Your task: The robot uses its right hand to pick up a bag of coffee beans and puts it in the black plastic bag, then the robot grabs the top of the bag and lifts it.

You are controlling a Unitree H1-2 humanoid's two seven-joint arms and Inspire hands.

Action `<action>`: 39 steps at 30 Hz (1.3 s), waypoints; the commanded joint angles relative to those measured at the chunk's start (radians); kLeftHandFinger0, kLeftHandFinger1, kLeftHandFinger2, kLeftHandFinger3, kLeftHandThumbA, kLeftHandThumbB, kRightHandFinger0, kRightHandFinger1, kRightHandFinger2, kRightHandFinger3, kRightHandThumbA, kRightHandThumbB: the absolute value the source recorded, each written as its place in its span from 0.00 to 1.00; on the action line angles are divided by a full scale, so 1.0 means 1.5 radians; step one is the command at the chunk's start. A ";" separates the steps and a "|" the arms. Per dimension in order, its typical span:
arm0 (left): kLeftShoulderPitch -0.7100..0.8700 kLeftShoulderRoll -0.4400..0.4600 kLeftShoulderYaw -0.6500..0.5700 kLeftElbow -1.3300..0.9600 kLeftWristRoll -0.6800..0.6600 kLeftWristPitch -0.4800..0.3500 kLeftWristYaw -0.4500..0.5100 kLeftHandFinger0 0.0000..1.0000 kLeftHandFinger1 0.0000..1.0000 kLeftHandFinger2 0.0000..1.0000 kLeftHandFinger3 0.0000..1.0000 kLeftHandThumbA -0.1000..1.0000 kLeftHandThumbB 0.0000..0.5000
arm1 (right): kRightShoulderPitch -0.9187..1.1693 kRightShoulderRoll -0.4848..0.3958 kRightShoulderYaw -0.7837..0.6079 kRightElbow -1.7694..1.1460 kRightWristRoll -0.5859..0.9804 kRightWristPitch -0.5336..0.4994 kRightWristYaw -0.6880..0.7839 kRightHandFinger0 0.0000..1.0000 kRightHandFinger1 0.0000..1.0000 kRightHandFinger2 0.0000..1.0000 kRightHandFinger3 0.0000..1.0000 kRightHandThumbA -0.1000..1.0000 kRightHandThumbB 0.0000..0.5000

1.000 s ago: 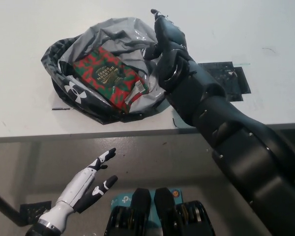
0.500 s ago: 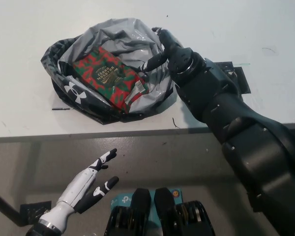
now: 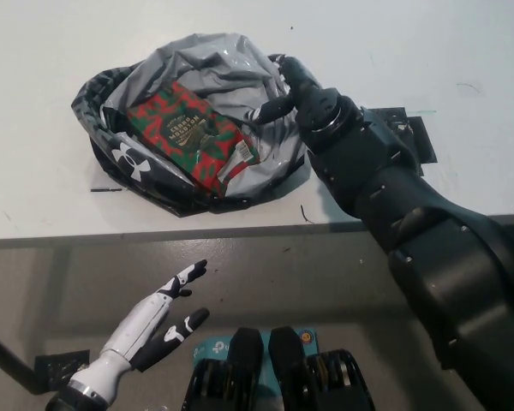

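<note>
Black plastic bag (image 3: 146, 175): one coffee bag (image 3: 191, 134) inside; right hand (image 3: 293, 90) pinching rim; left hand (image 3: 158, 321) spread.

The black plastic bag (image 3: 146, 167), grey-lined and printed with a white logo, is seen lying crumpled and wide open on the white surface at about eleven o'clock. A red-and-green patterned bag of coffee beans (image 3: 191, 135) is laid flat inside it, angled from ten toward four o'clock.

Looks like a lab or test room. Plain white worktop (image 3: 51, 205), black tape patches (image 3: 394, 128) stuck on it. Bare grey floor (image 3: 60, 291) below.
</note>
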 commanded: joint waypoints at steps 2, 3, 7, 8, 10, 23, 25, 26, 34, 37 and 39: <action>-0.014 0.014 0.000 -0.018 0.001 0.003 -0.006 0.92 1.00 1.00 1.00 1.00 0.56 | -0.034 0.006 0.009 -0.012 -0.022 -0.046 -0.121 0.09 0.16 0.28 0.39 0.31 0.38; -0.015 0.014 0.000 -0.017 0.002 0.002 -0.006 0.92 1.00 1.00 1.00 1.00 0.56 | -0.035 0.007 0.007 -0.012 -0.019 -0.047 -0.126 0.09 0.16 0.28 0.37 0.31 0.39; -0.017 0.014 0.000 -0.017 0.004 0.002 -0.005 0.92 1.00 1.00 1.00 0.99 0.55 | -0.038 0.007 0.009 -0.012 -0.024 -0.047 -0.132 0.02 0.08 0.21 0.34 0.31 0.43; -0.018 0.014 -0.001 -0.016 0.004 0.001 -0.004 0.92 1.00 1.00 1.00 0.99 0.55 | -0.039 0.007 0.010 -0.012 -0.025 -0.048 -0.132 0.00 0.06 0.20 0.33 0.31 0.43; -0.019 0.014 0.001 -0.015 0.002 0.003 -0.005 0.91 1.00 1.00 1.00 0.98 0.55 | -0.039 0.006 0.012 -0.012 -0.027 -0.054 -0.135 0.00 0.07 0.20 0.32 0.31 0.44; -0.018 0.015 0.003 -0.020 -0.002 0.008 -0.010 0.89 0.99 1.00 1.00 0.94 0.58 | -0.047 0.002 0.019 -0.011 -0.030 -0.051 -0.125 0.05 0.11 0.27 0.47 0.35 0.44; -0.018 0.014 0.004 -0.018 -0.004 0.007 -0.009 0.89 0.99 1.00 1.00 0.93 0.58 | -0.059 0.004 0.017 -0.012 -0.026 -0.046 -0.121 0.08 0.16 0.33 0.51 0.35 0.45; -0.018 0.013 0.005 -0.020 -0.004 0.012 -0.010 0.90 1.00 1.00 1.00 0.93 0.59 | -0.072 0.007 0.009 -0.013 -0.017 -0.044 -0.119 0.07 0.14 0.30 0.48 0.33 0.45; -0.019 0.009 0.004 -0.025 0.004 0.021 -0.006 0.90 1.00 1.00 1.00 0.97 0.62 | -0.172 0.023 -0.044 -0.023 0.031 -0.034 -0.071 0.00 0.01 0.09 0.65 0.00 0.39; -0.018 0.008 0.003 -0.028 0.003 0.023 -0.008 0.91 1.00 1.00 1.00 0.97 0.60 | -0.195 0.027 -0.050 -0.022 0.029 -0.024 -0.065 0.18 0.22 0.25 0.43 0.01 0.40; -0.019 0.009 0.001 -0.026 0.006 0.020 -0.007 0.91 1.00 1.00 1.00 0.97 0.61 | -0.201 0.029 -0.052 -0.021 0.026 -0.025 -0.063 0.16 0.20 0.24 0.36 0.05 0.37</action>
